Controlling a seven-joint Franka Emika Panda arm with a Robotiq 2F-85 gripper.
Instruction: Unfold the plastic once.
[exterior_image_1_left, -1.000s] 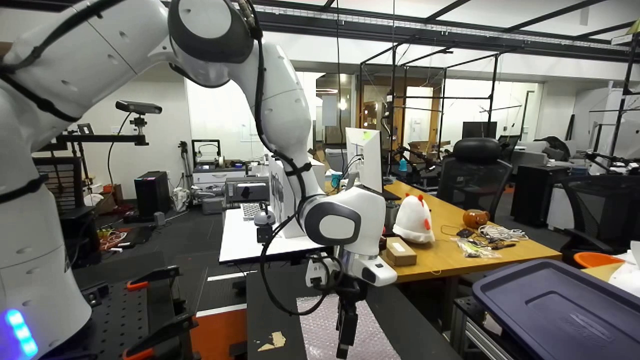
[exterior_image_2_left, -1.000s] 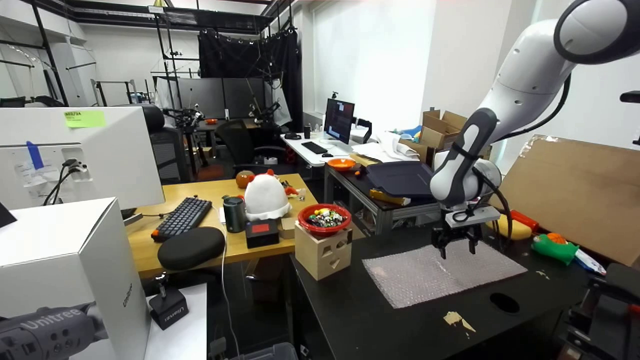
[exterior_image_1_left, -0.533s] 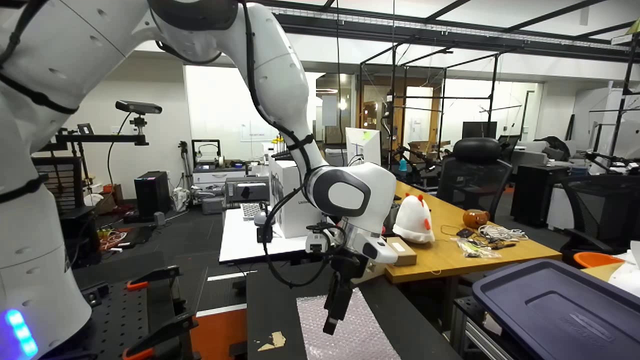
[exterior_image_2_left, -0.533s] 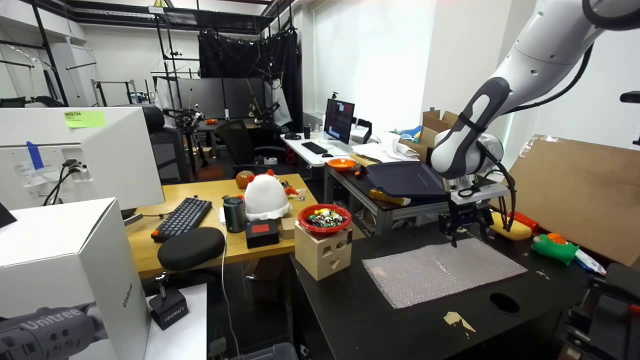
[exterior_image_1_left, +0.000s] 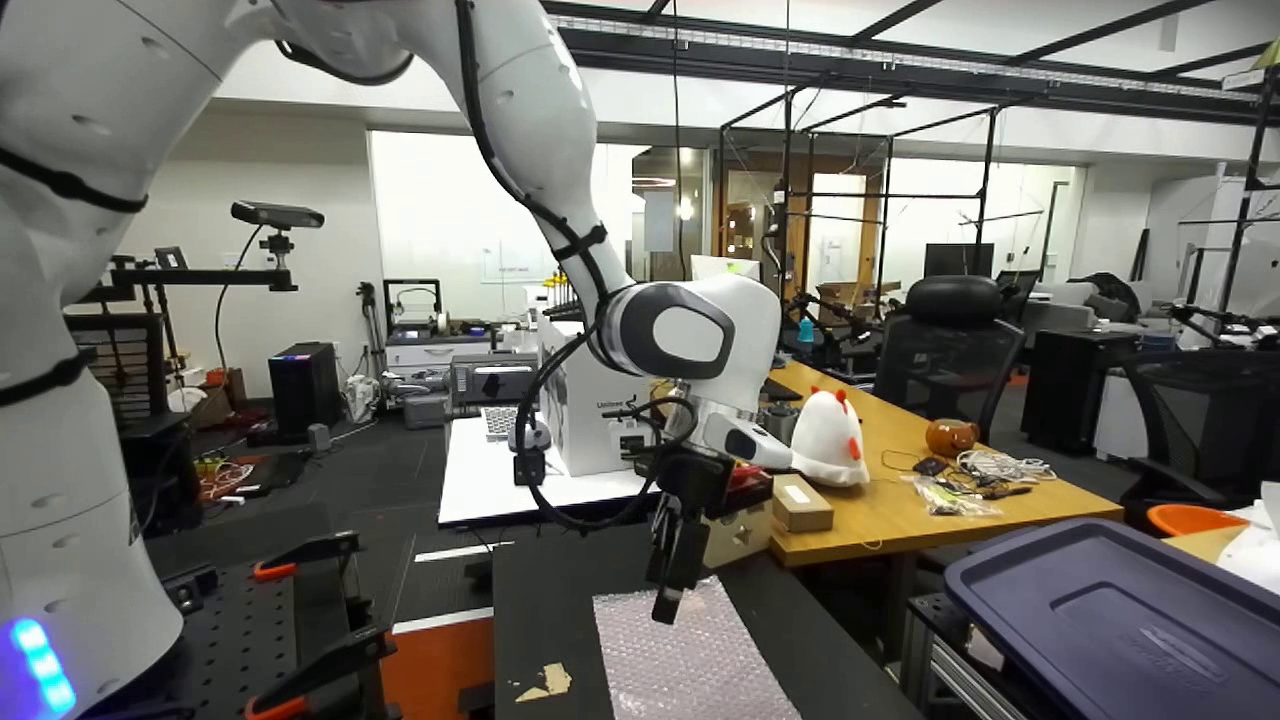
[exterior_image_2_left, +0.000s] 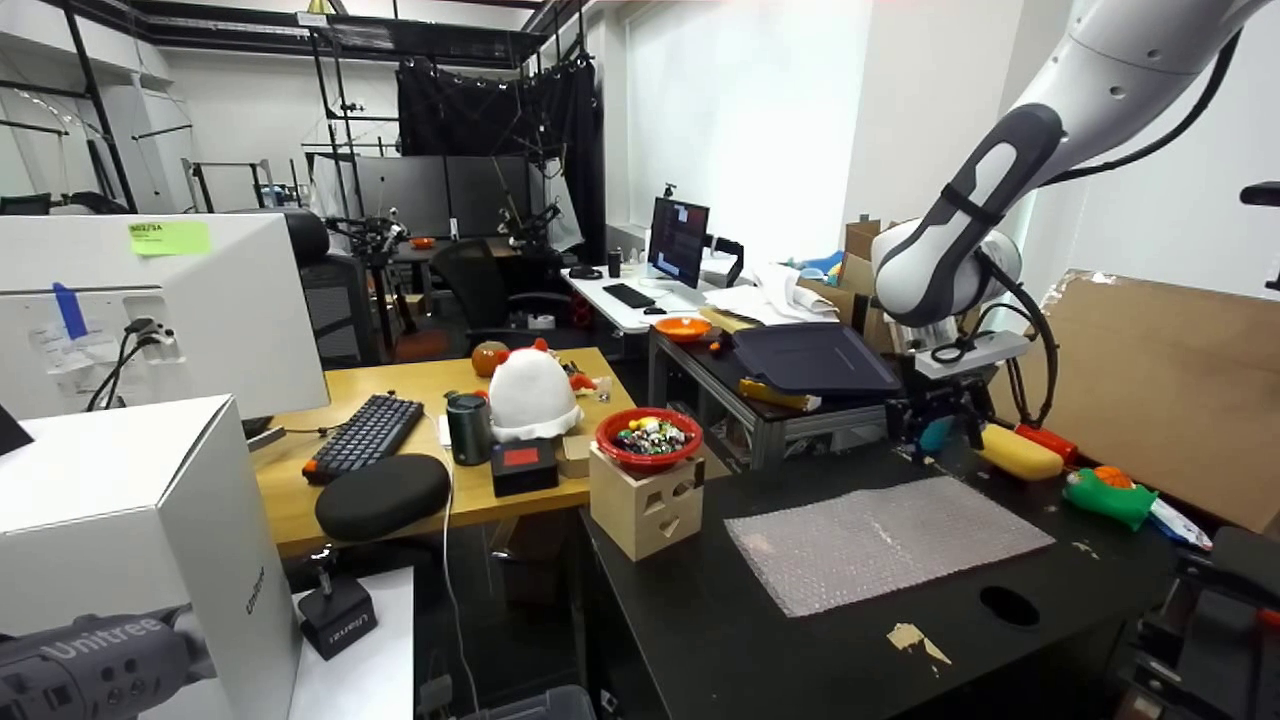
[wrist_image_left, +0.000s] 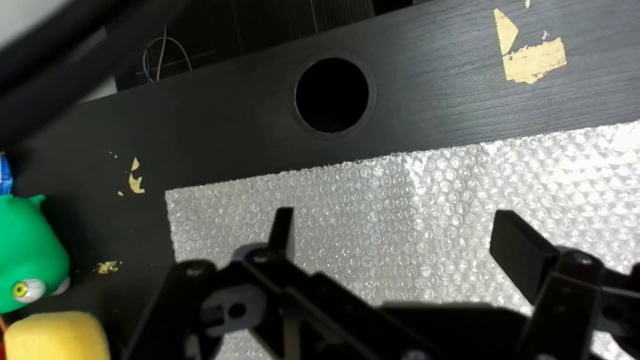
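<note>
The plastic is a pale translucent bubble-wrap sheet that lies flat on the dark table, seen in both exterior views (exterior_image_1_left: 690, 660) (exterior_image_2_left: 880, 545) and in the wrist view (wrist_image_left: 360, 200). A bright crease runs across it near the middle. My gripper is raised above the table with its two fingers wide apart and nothing between them, in the wrist view (wrist_image_left: 393, 217). It also shows in both exterior views (exterior_image_1_left: 668, 600) (exterior_image_2_left: 946, 450). The fingers do not touch the sheet. In the wrist view the gripper hides part of the sheet.
The dark table (exterior_image_2_left: 720, 640) has a round hole (wrist_image_left: 332, 95). A green toy (exterior_image_2_left: 1110, 500) and a yellow object (exterior_image_2_left: 1020, 453) lie by the sheet's end. A wooden box (exterior_image_2_left: 640, 510) bears a red bowl (exterior_image_2_left: 612, 450). A cardboard panel (exterior_image_2_left: 1150, 390) leans behind.
My gripper has risen higher above the sheet. Its fingers stay open. The sheet has not visibly moved.
</note>
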